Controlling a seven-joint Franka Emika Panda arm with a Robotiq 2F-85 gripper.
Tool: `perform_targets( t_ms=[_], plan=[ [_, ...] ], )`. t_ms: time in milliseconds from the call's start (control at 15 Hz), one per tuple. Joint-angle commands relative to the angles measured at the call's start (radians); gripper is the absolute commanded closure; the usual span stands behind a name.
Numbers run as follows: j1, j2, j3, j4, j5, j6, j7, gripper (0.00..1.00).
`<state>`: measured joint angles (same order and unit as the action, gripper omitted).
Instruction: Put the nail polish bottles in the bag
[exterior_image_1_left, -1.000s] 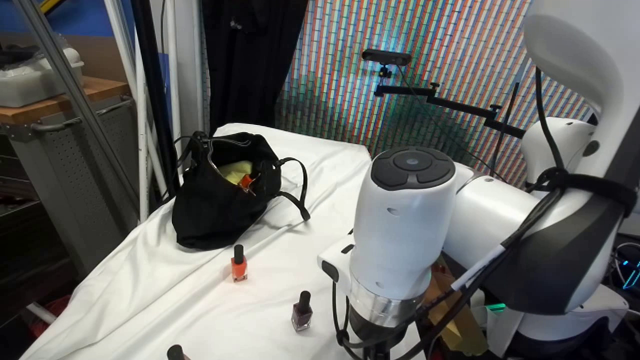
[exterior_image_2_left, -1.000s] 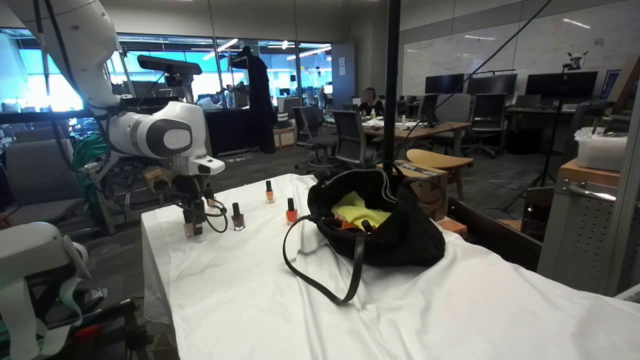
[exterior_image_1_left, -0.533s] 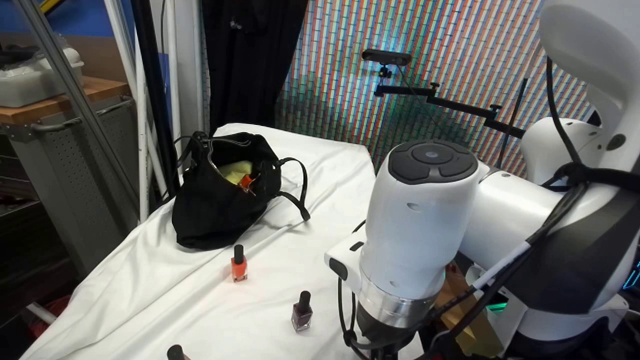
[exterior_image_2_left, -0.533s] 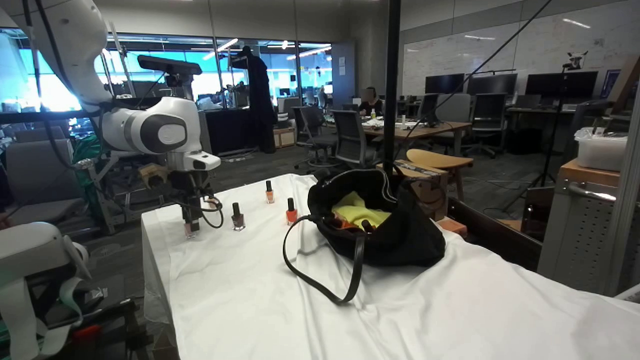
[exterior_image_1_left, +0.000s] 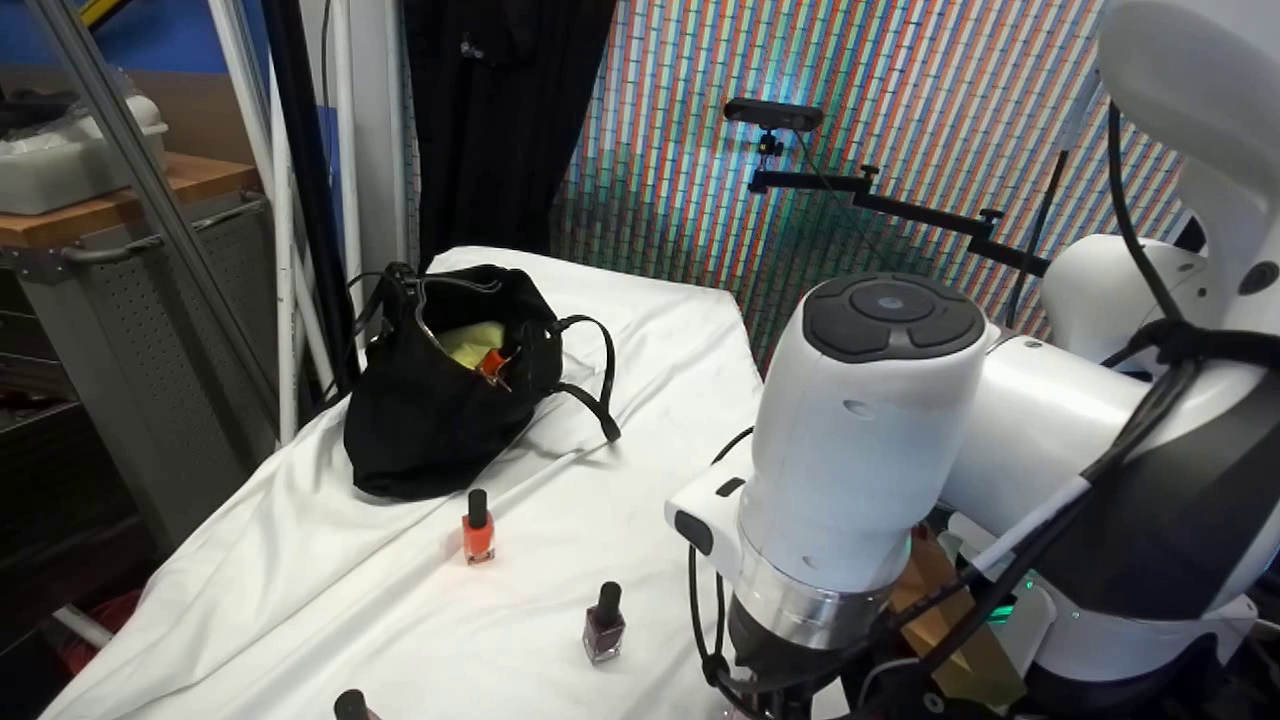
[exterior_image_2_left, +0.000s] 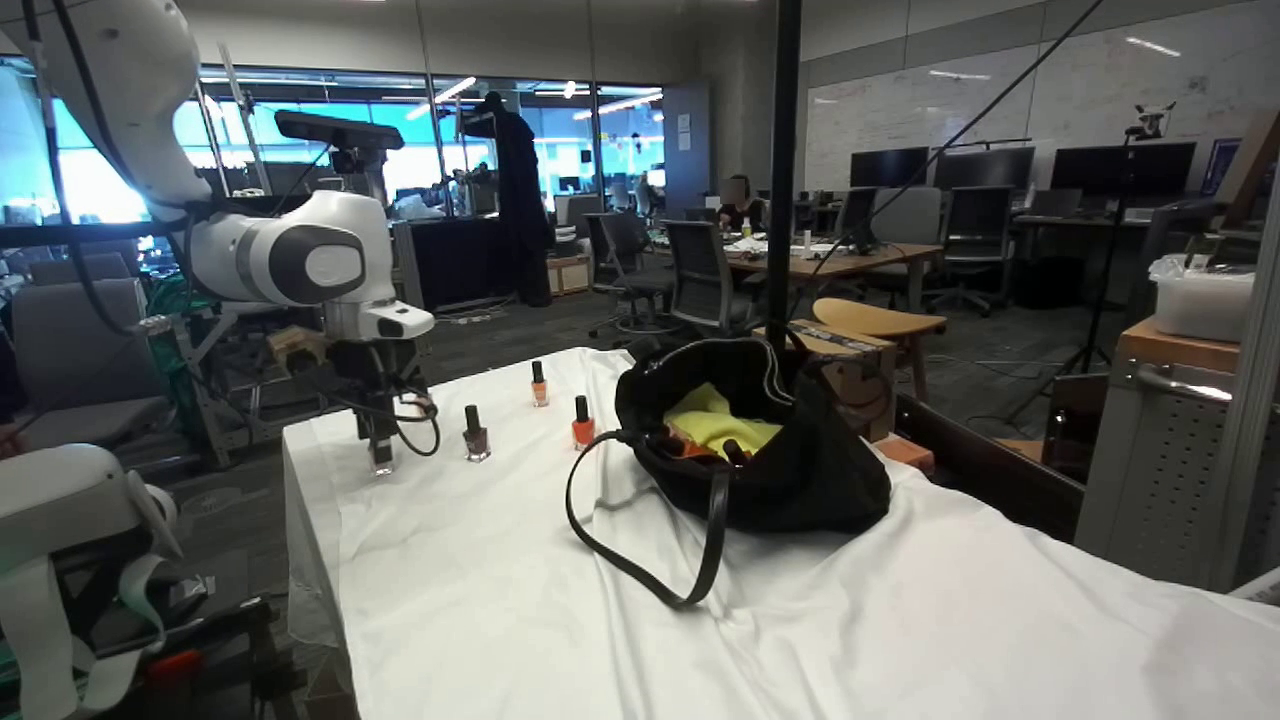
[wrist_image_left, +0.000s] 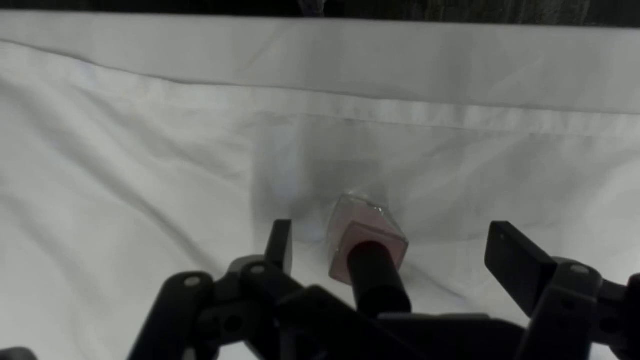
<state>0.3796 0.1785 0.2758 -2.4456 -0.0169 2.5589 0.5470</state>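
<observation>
Tool (wrist_image_left: 392, 242): wide in the wrist view, its 2 pads (wrist_image_left: 517, 265) well apart; in both exterior views that gap is too hidden to read.
Pink bottle (wrist_image_left: 367, 262): upright on the white-covered bench (exterior_image_2_left: 520, 600) between the pads, touching neither, nearer the pad at the wrist picture's left; in an exterior view its clear foot shows beneath the tool.
Arm (exterior_image_2_left: 290, 255): arched over the bench's end, its last link nearly level, the tool pointing straight down over the pink bottle.
Dark bottle (exterior_image_2_left: 477, 437): upright near the tool, in both exterior views.
Red-orange bottle (exterior_image_1_left: 478, 532): upright between the dark bottle and the bag (exterior_image_1_left: 430, 430), nearer the bag, in both exterior views.
Light orange bottle (exterior_image_2_left: 540, 388): whole in an exterior view; in an exterior view a black cap (exterior_image_1_left: 352, 704) shows at the bottom edge, its body mostly cut off; whether these are 1 bottle cannot be told.
Bag: black, slouched well apart from the tool, its yellow-green inside (exterior_image_2_left: 725, 430) seen in both exterior views; a dark cap-like tip (exterior_image_2_left: 736, 453) shows within it in an exterior view.
Room: chairs (exterior_image_2_left: 697, 265), a seated person (exterior_image_2_left: 740, 212) and a whiteboard (exterior_image_2_left: 920, 110) in an exterior view; a black curtain (exterior_image_1_left: 500, 130) and striped wall (exterior_image_1_left: 650, 170) in an exterior view.
</observation>
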Motion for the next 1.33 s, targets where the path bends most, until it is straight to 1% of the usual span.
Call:
perform_targets(
  t_ms=[0, 533, 1200, 1267],
  plan=[
    [0.011, -0.038, 0.0, -0.03, -0.001, 0.004, 0.017, 0.0],
    [0.005, -0.022, 0.004, -0.044, 0.006, 0.057, -0.019, 0.0],
    [0.0, -0.006, 0.004, -0.052, 0.022, 0.086, -0.049, 0.0],
    [0.0, -0.007, 0.004, -0.054, 0.022, 0.087, -0.051, 0.25]
  ],
)
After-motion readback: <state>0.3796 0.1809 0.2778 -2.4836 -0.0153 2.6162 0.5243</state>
